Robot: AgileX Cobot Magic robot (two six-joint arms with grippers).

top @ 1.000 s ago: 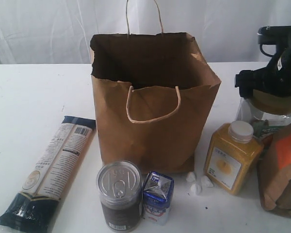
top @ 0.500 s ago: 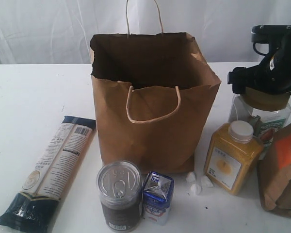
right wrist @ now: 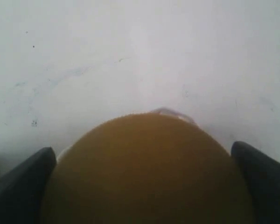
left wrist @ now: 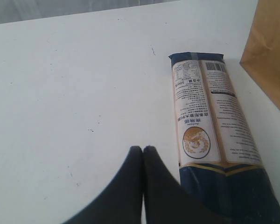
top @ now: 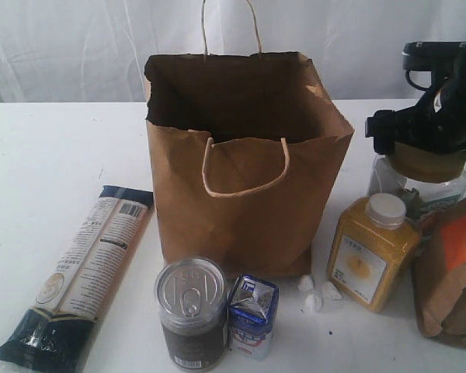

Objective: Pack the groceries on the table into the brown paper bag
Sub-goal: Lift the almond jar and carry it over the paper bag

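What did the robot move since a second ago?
The right claw, gripping the gold-lidded clear jar by its lid, shifted it a little left, toward the brown paper bag. The silver-topped can, blue-white carton, long packet, yellow-grain bottle and brown pouch stayed put.

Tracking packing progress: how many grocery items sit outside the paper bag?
6: packet far left; can and carton before the bag; bottle, pouch and jar, held by the right gripper, on the right. Bag interior partly hidden.

The right edge cuts off the brown paper pouch with orange label (top: pixel 453 272); the right claw (top: pixel 425 148) covers the top of the gold-lidded clear jar (top: pixel 435 186).
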